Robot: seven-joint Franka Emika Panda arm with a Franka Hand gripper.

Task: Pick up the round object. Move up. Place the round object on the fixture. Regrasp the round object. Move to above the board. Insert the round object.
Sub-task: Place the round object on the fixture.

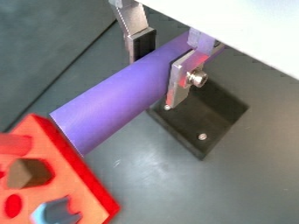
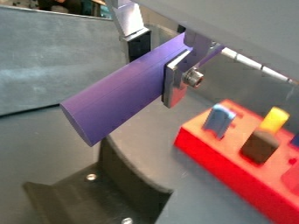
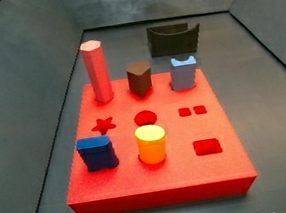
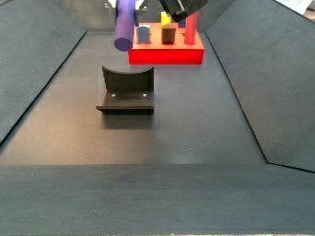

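**Desk:** Where is the gripper sitting, and what are the jaws doing?

**Me:** I'm seeing the gripper [image 1: 160,59] hanging high above the floor, with its silver finger plates [image 1: 181,80] clamping the purple round peg [image 1: 117,105] across its width, near one end. In both wrist views the peg [image 2: 117,94] is lying between the dark pads, so the jaws are closing on it, not standing free. In a side view the gripper [image 4: 180,9] is showing only at the top edge of the picture, and the peg [image 4: 123,26] is hanging beside it, tilted, clear of everything below.

**Desk:** And the fixture?

**Me:** I'm looking at the fixture [image 4: 125,89] standing on the dark floor, below the peg and apart from it; its notch is facing up. In a wrist view its base plate [image 1: 208,115] is showing under the held peg.

**Desk:** The board?

**Me:** The red board [image 3: 151,138] is lying flat, just beside the fixture [image 3: 172,39]. I'm seeing a tall pink hexagonal peg [image 3: 96,71], a brown peg [image 3: 139,79], a light blue peg [image 3: 182,72], a dark blue block [image 3: 96,153] and a short yellow cylinder [image 3: 152,144] standing in it, with a star hole [image 3: 104,125] and a round hole [image 3: 145,118] in its top.
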